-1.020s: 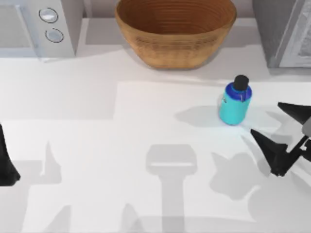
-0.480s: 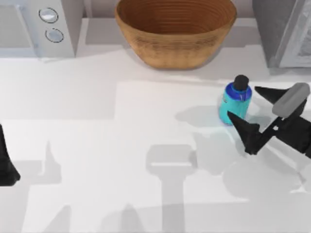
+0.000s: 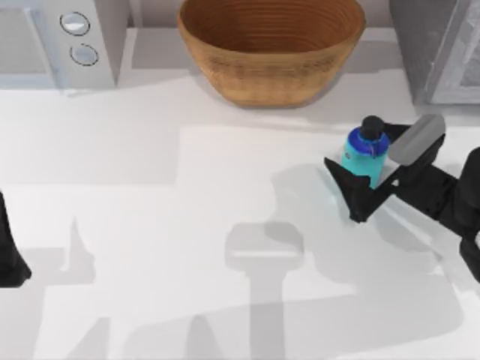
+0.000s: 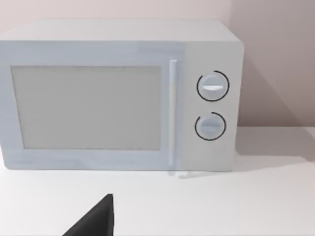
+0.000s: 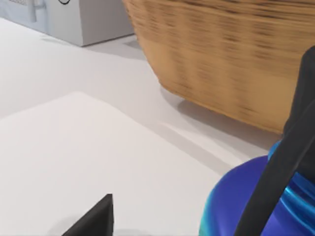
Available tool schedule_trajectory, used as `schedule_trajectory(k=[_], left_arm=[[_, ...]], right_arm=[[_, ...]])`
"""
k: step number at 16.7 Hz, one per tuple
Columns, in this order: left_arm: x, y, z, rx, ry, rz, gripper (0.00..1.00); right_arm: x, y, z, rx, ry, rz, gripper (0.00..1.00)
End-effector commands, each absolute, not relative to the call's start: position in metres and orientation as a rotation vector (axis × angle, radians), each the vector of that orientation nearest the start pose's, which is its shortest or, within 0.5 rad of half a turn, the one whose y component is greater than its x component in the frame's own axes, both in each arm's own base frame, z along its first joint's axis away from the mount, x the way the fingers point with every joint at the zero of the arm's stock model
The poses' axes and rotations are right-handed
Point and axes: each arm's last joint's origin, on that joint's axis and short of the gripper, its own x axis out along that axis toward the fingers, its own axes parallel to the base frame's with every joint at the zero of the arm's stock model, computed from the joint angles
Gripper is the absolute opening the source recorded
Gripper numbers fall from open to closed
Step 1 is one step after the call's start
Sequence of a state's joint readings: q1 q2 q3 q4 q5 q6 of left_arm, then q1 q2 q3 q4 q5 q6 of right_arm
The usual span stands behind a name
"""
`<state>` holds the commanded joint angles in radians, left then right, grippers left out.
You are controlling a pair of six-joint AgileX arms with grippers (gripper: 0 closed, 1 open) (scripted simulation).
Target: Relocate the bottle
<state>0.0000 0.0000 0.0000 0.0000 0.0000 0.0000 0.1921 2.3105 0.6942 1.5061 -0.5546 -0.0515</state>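
The small cyan bottle (image 3: 364,159) with a blue shoulder and black cap stands upright on the right side of the table, in front of the woven basket. My right gripper (image 3: 358,147) is open and straddles it, one finger in front of the bottle and one behind its cap. In the right wrist view the bottle (image 5: 244,202) sits close between the fingers (image 5: 278,169), which I cannot see touching it. My left gripper (image 3: 9,259) rests open at the table's left edge, and one of its fingertips (image 4: 97,220) points toward the microwave.
A large woven basket (image 3: 225,71) stands at the back middle, just behind the bottle. A white microwave (image 3: 105,37) occupies the back left and a grey appliance (image 3: 435,52) the back right. Only light and shadows cover the table's middle.
My right gripper has moved left and toward the back, from the right edge to around the bottle. The bottle has stayed in place and the left arm has not moved.
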Motion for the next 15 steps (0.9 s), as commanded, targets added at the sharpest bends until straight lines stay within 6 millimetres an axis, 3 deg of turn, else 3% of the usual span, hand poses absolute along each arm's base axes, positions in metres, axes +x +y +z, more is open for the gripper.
schedule_trajectory(k=[1, 14, 15], left_arm=[[0.1057, -0.0012, 0.16, 0.0, 0.0, 0.0, 1.0], [0.1057, -0.0012, 0.16, 0.0, 0.0, 0.0, 1.0], [0.1057, -0.0012, 0.16, 0.0, 0.0, 0.0, 1.0]], right_arm=[[0.3348, 0.0845, 0.036, -0.04, 0.093, 0.775, 1.0], [0.3348, 0.0845, 0.036, -0.04, 0.093, 0.775, 0.02], [0.3348, 0.0845, 0.036, -0.04, 0.093, 0.775, 0.0]])
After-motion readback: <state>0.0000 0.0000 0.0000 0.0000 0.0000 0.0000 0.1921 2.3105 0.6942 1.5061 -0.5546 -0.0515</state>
